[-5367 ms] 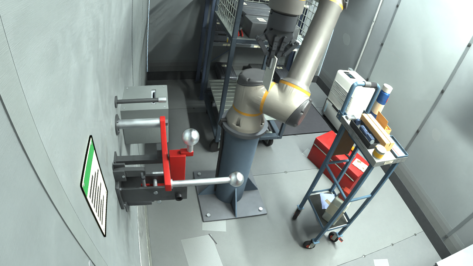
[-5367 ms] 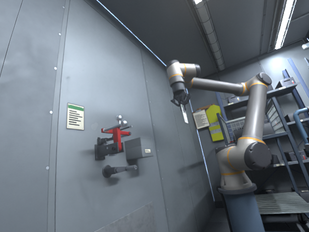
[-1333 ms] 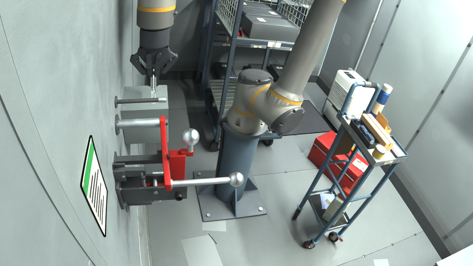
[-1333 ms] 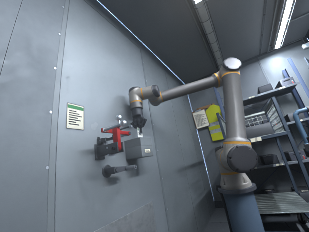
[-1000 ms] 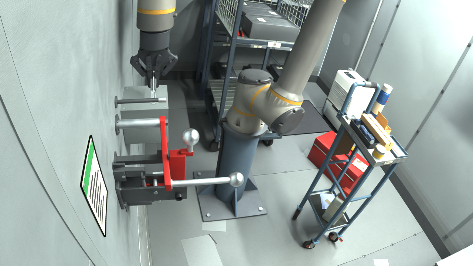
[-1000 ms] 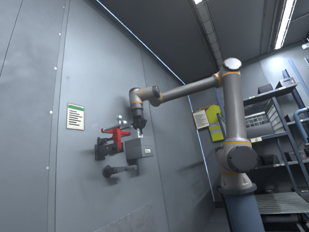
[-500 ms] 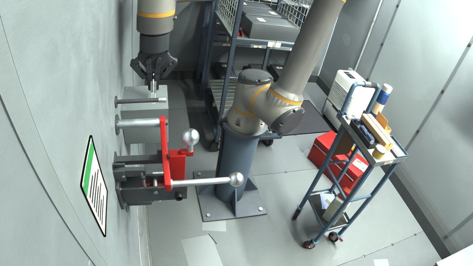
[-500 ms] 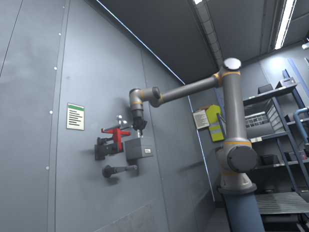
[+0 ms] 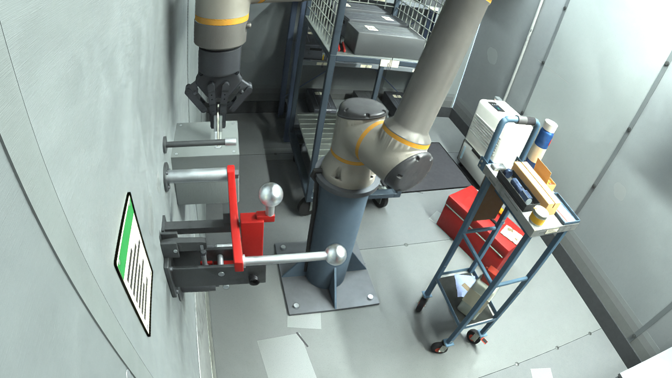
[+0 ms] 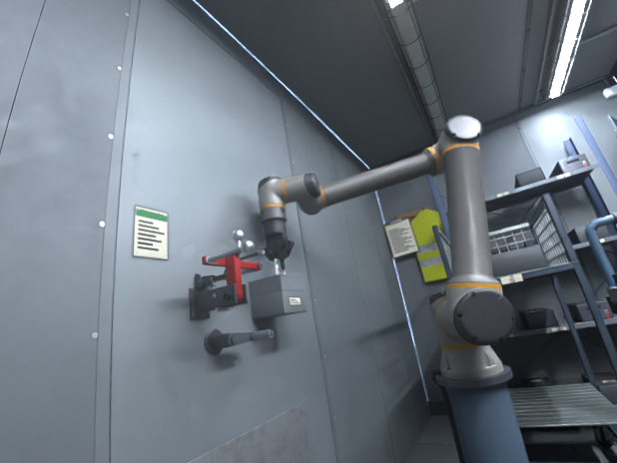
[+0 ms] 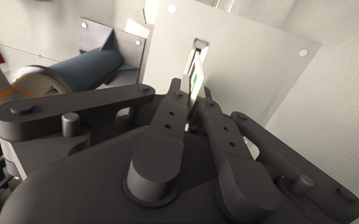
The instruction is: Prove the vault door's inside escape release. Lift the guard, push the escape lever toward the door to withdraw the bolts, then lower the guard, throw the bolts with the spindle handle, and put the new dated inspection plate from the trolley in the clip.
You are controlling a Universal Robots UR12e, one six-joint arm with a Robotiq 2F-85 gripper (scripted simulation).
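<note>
My gripper (image 9: 217, 118) (image 10: 280, 260) (image 11: 192, 91) points down at the top of the grey lock box (image 9: 205, 162) (image 10: 276, 297) on the vault door. The thin inspection plate (image 11: 196, 77) (image 9: 218, 123), white with a green patch, is held edge-on between the closed fingers, and its far end sits at the narrow clip slot (image 11: 199, 46) in the box top. The red guard (image 9: 233, 216) (image 10: 231, 272) and the escape lever with its steel ball (image 9: 336, 254) stand left of the box. The dark spindle handle (image 10: 234, 338) (image 9: 197, 142) sticks out from the door below the box.
Behind the box, blue shelving (image 9: 357, 42) holds grey cases. The arm's pedestal (image 9: 331, 244) is bolted to the floor close to the door. The blue trolley (image 9: 507, 221) stands to the right with a red toolbox (image 9: 474, 225) behind it. A green-headed notice (image 9: 134, 263) hangs on the door.
</note>
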